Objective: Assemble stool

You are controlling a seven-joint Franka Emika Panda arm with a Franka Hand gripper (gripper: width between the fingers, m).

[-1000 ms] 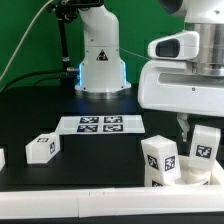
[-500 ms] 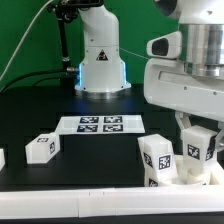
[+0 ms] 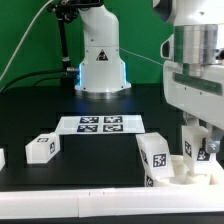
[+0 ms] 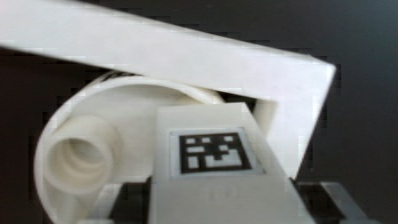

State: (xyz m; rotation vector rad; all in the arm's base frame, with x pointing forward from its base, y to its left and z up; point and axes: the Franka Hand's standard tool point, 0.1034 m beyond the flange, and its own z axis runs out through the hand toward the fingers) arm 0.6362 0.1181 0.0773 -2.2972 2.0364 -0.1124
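My gripper is shut on a white block leg with a black-and-white tag and holds it upright over the round white seat at the exterior view's right front. A second leg leans outward on the seat's left side. In the wrist view the held leg sits between my fingers, with my gripper above the seat and an open socket beside the leg. A loose leg lies on the table at the left.
The marker board lies mid-table. Low white wall pieces run along the front edge. Another white part shows at the left edge. The robot base stands at the back.
My hand has turned about its axis and shifted slightly left. The held leg has stayed at the same height above the seat. The second leg has turned with the seat; the loose leg has not moved.
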